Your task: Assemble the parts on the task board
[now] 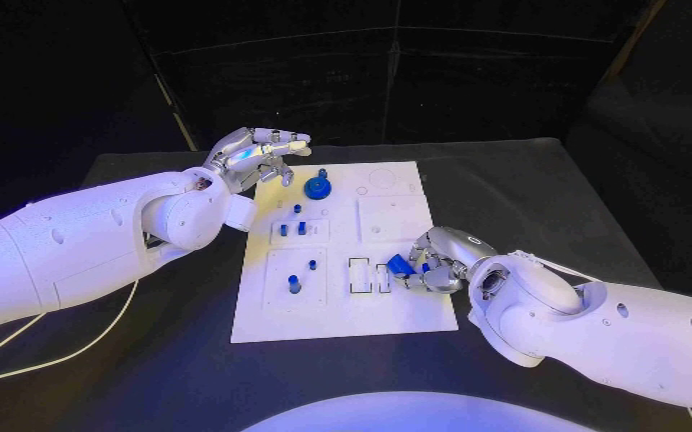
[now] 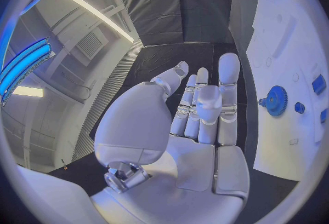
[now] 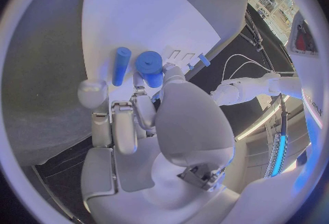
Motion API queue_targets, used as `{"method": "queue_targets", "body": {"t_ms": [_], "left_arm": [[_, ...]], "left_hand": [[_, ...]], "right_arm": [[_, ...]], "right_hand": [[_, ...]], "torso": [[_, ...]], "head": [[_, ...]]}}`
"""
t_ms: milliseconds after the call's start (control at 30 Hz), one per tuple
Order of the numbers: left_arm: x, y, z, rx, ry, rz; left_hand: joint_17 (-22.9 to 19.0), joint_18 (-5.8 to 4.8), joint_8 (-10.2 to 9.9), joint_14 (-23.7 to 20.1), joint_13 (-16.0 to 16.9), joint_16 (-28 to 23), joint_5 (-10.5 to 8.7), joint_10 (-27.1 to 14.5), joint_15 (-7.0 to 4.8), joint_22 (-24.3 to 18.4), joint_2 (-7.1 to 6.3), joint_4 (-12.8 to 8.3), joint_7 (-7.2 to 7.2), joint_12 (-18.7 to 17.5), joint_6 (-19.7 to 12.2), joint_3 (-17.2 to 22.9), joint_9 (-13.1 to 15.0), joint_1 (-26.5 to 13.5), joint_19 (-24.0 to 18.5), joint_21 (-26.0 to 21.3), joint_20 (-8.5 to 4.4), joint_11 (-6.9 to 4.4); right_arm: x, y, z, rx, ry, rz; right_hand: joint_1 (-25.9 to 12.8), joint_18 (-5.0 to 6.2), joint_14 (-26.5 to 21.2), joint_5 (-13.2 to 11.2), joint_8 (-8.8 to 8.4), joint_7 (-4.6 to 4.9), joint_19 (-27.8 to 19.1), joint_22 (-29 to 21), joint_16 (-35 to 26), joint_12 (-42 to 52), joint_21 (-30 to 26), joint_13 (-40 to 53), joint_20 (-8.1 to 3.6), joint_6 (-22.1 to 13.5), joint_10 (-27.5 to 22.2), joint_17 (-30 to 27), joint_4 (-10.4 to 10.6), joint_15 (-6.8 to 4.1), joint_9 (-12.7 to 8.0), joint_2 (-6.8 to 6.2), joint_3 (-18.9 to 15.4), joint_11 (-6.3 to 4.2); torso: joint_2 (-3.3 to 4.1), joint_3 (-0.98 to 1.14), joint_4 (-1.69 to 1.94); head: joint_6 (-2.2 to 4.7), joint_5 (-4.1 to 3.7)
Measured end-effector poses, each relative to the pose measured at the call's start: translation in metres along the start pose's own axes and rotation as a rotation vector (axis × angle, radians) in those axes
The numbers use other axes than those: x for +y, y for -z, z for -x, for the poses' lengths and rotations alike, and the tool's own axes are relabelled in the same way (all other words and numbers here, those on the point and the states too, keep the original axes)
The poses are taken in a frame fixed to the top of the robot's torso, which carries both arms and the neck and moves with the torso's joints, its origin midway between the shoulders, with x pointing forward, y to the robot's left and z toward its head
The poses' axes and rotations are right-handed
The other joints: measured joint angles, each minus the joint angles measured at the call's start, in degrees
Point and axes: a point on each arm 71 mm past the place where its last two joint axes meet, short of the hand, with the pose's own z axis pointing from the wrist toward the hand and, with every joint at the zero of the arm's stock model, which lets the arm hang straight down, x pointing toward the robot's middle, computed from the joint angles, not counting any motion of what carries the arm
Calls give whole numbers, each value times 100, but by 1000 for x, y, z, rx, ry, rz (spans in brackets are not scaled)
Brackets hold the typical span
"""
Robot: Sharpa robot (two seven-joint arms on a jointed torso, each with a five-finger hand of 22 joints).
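1. Right hand is seen low over the near right part of the task board, fingers curled around a short blue cylinder; in the right wrist view the cylinder is pinched between the fingertips.
2. A slimmer blue rod is seen standing upright on the board just beside the held cylinder, apart from it.
3. Rectangular slots are set into the board just left of the right hand.
4. Small blue pegs are stood in the board's middle left; another peg is seated nearer.
5. A blue gear is placed at the far left of the board.
6. Left hand is held above the board's far left corner, fingers spread, nothing grasped.
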Motion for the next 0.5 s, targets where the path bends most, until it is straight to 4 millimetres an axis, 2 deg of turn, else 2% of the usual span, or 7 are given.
{"method": "queue_targets", "body": {"t_ms": [67, 500], "left_arm": [[0, 0, 0, 1, 0, 0], [0, 0, 1, -1, 0, 1]], "left_hand": [[0, 0, 0, 0, 0, 0, 0, 0, 0, 0, 0, 0, 0, 0, 0, 0, 0, 0, 0, 0, 0, 0], [1, 0, 0, 0, 0, 0, 0, 0, 0, 1, 0, 0, 0, 0, 0, 0, 0, 0, 0, 0, 0, 0]], "right_arm": [[3, 2, 1, -18, -18, 16], [23, 9, 5, -96, -114, 100]], "right_hand": [[23, 0, 10, 75, 37, -2, 0, 24, 4, 30, 36, 45, 0, 0, 50, 0, 0, -13, 9, 23, -1, -50], [38, 0, 11, 98, 38, -1, 0, 31, 4, 41, 38, 69, 0, -1, 51, 4, -16, -29, 10, 38, 1, -48]], "torso": [[-2, -1, 0], [-3, -3, 13]], "head": [[3, -8], [56, -6]]}}
